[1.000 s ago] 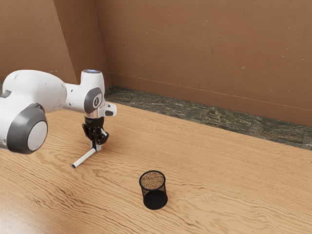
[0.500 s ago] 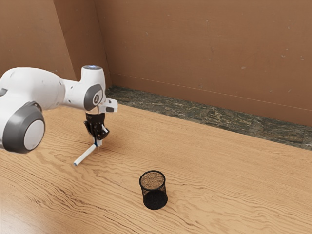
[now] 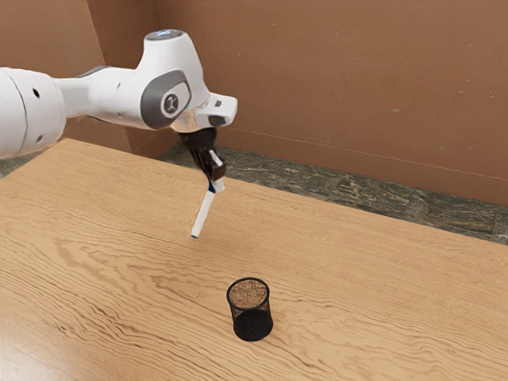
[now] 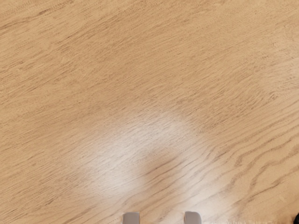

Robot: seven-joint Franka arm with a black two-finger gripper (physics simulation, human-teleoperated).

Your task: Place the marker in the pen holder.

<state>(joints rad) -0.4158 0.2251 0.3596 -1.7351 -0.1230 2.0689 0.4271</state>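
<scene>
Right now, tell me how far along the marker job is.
Done: the marker is up off the table. In hand: the gripper holds it slanting, away from the pen holder. Left: bringing it over the holder's open top and releasing it inside.

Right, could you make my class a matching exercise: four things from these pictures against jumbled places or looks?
1. marker
2. pen holder
3. table
4. wall

A. light wood with a wavy grain
B. black, upright, its open top empty
C. plain brown, behind the wooden surface
D. gripped in the air by the gripper

Pairs: 1-D, 2-B, 3-A, 4-C
</scene>
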